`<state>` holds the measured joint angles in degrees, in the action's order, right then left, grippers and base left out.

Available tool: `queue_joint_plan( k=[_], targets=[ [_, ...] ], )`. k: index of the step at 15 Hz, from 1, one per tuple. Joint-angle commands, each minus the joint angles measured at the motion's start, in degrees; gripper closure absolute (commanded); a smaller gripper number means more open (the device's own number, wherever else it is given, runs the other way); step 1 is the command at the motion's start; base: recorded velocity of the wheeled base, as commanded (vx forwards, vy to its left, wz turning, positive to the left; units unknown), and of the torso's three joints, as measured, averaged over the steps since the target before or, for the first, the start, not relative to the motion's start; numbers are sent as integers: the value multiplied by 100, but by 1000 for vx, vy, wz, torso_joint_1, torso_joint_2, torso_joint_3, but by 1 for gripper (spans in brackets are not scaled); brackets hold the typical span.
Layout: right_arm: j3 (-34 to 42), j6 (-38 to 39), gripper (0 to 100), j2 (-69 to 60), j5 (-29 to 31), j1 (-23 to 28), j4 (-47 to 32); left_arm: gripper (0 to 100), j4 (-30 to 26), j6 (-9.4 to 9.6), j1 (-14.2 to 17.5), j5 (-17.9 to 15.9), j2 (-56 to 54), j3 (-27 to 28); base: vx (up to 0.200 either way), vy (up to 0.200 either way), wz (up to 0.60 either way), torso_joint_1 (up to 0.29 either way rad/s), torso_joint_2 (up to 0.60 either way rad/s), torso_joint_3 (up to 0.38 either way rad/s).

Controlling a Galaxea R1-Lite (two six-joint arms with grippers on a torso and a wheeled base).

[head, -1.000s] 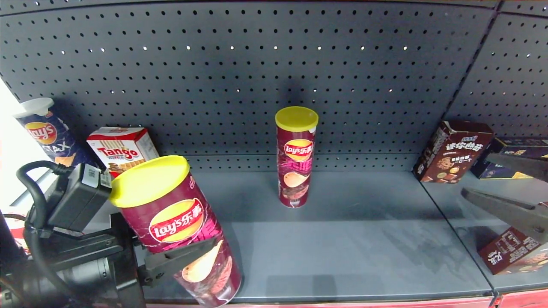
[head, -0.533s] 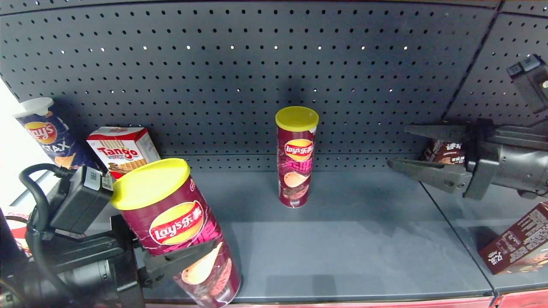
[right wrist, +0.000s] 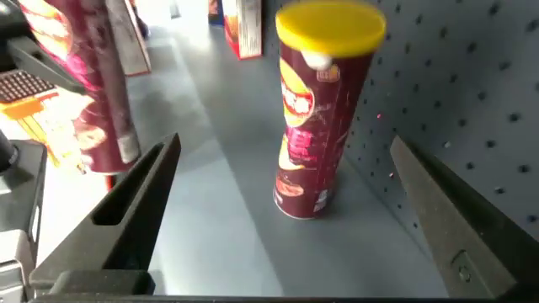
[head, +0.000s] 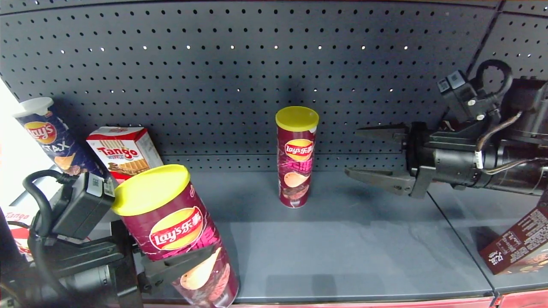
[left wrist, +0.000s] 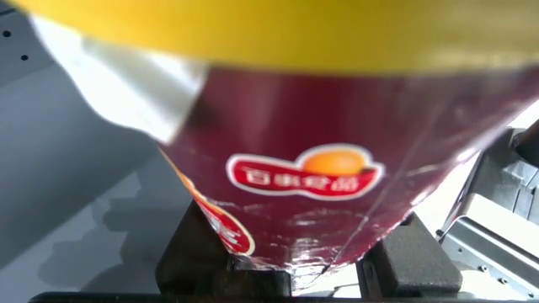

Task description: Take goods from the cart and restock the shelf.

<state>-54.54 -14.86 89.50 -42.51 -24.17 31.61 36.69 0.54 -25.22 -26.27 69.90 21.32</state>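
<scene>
While holding the left gripper [head: 188, 252] low at the front left of the shelf [head: 342, 248], squeezes a red chip can [head: 175, 231] tight between the fingers. Tips this can, with the yellow lid up and leaning to the left and the bottom end close to the front edge of the shelf. Cannot tell about any touch between the bottom end and the shelf. Shows up very close in the left wrist view, with dark pads [left wrist: 202, 261] pressed on both sides of the can low down.

Holds the right gripper [head: 353, 152] up over the right side of the shelf, lying sideways, fingers spread wide, with nothing between them. Points toward the second red chip can [head: 296, 158]. Stands upright, yellow lid on top, in the middle of the shelf near the gray back wall [head: 214, 64] full of small holes. Sits well apart from both grippers. Looks framed between the two spread fingers in the right wrist view, but farther off and not touched.

Has a blue chip can [head: 47, 132] with a white lid at the far left by the back wall. Has a red and white wafer box [head: 124, 149] just beside that can. Has a dark brown box [head: 513, 250] at the front on the far right, past the seam in the shelf.
</scene>
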Motion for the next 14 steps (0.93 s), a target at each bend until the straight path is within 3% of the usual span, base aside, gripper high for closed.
queue_joint_plan(
  k=[1, 14],
  targets=[
    [-180, -61, 0, 454, -12, -8, 29, 100, 13, -1, -9, -1, 24, 91, 0, 0, 0, 0, 0, 0],
    [-1428, -78, 0, 1869, -407, -17, 196, 100, 136, -36, 0, 8, 155, 311, 0, 0, 0, 0, 0, 0]
  ],
)
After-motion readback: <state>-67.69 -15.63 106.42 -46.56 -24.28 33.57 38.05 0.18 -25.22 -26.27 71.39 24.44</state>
